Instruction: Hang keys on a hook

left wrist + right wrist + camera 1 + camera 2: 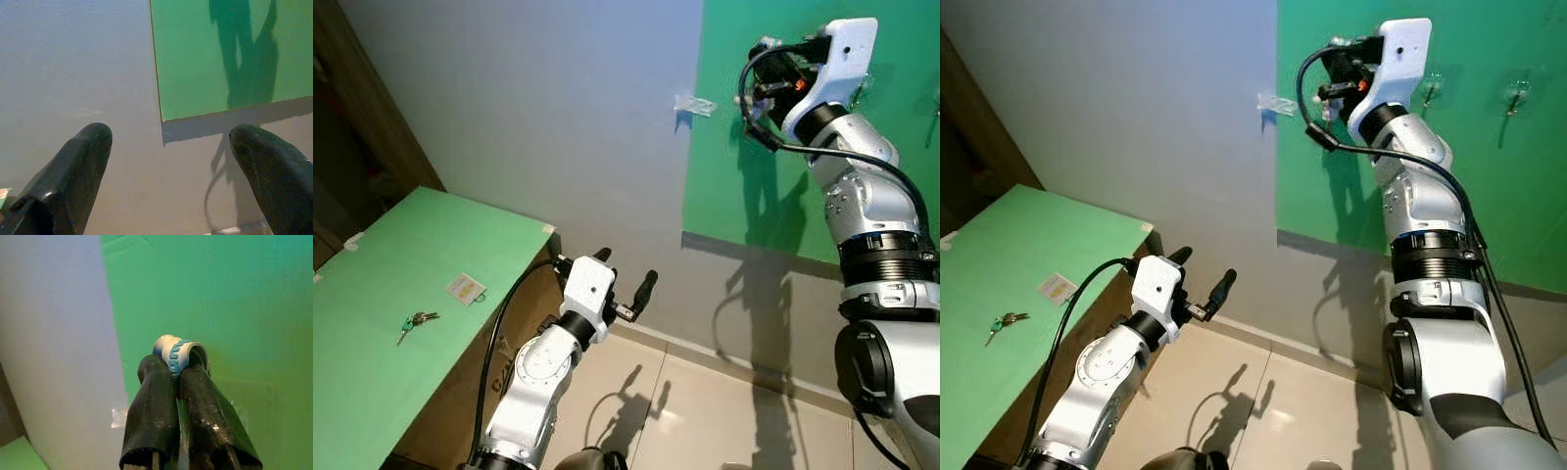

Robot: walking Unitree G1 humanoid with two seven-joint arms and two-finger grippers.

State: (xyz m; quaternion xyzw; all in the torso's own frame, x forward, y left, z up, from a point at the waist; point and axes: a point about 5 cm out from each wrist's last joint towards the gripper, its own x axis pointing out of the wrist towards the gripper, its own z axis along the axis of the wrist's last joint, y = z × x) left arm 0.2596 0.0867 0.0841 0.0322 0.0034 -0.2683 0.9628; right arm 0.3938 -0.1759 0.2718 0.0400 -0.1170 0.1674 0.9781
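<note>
The keys (pixel 417 321) lie on the bench (pixel 372 392) at the left, near a card (pixel 465 288); hooks (pixel 1518 95) (several) sit on the wall panel (pixel 1489 196) to the right.

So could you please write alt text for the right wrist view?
The right hand, shut on a white and blue key tag, is raised close to a green wall panel. A piece of clear tape sits on the grey wall beside it.

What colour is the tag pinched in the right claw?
White with blue lettering; the tag in the right claw shows best in the right wrist view.
</note>
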